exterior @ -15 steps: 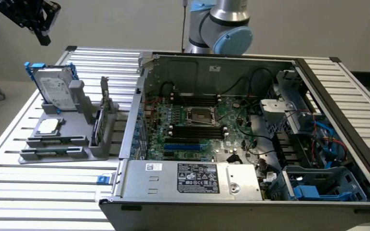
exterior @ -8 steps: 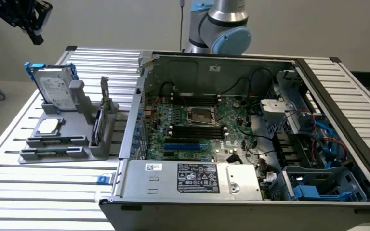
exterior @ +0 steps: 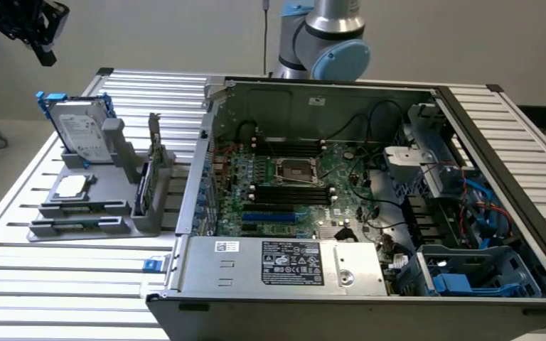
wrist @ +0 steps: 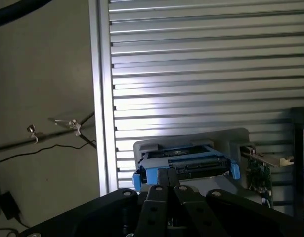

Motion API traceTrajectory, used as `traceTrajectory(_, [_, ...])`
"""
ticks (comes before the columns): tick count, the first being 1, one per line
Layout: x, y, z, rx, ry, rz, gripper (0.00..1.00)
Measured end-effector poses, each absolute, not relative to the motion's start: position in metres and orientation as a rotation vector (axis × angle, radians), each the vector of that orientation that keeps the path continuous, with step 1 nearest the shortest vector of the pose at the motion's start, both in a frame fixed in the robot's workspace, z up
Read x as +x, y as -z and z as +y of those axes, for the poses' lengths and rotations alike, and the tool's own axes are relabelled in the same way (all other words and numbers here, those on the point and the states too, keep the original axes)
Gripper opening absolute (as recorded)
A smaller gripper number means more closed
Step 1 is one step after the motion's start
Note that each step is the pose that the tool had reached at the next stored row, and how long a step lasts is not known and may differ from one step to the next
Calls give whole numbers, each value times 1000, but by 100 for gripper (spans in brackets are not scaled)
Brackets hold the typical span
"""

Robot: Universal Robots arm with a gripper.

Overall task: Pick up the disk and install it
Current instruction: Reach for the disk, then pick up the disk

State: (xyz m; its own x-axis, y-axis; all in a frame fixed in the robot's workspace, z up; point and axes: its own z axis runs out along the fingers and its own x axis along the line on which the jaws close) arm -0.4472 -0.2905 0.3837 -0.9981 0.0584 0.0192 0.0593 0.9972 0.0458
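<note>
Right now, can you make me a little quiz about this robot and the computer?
1. True or false: the disk is already inside the computer.
2. Pick one: the fingers are A) wide open, B) shut and holding nothing, C) shut on the disk.
3. Fill in: the disk stands on its edge in a grey ____.

Key: 1 false; 2 B; 3 stand.

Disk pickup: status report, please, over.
Black gripper shut, empty. Silver-grey hard drive in blue rails upright in grey holder, untouched. Nothing seen between them.
</note>
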Motion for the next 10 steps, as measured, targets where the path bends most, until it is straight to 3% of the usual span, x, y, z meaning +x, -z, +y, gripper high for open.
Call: traceTrajectory(10, [-447,-384,-290,-92,72,-3121,11])
